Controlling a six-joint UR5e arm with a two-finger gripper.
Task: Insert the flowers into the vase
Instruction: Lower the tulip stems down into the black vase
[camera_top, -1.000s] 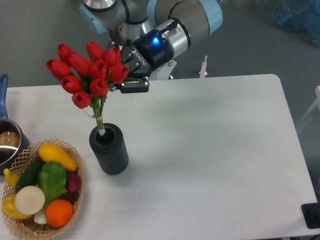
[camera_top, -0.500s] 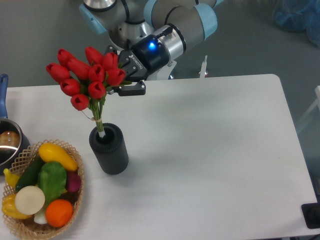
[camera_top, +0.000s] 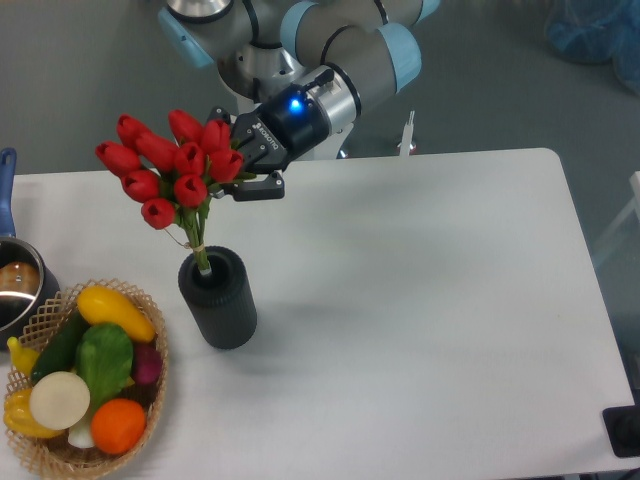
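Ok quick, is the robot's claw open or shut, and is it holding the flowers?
End effector: closed on the flowers, stems down in the vase.

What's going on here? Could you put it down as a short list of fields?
flowers: red tulips, stem ends inside the vase mouth, blooms leaning left
vase: dark ribbed cylinder, upright on the white table
gripper: right beside the blooms; it grips the flowers
basket: wicker, front left, filled with vegetables
pot: metal, at the left edge

Robot lab, bare white table (camera_top: 420, 300) (grey floor), mounted arm (camera_top: 330, 60)
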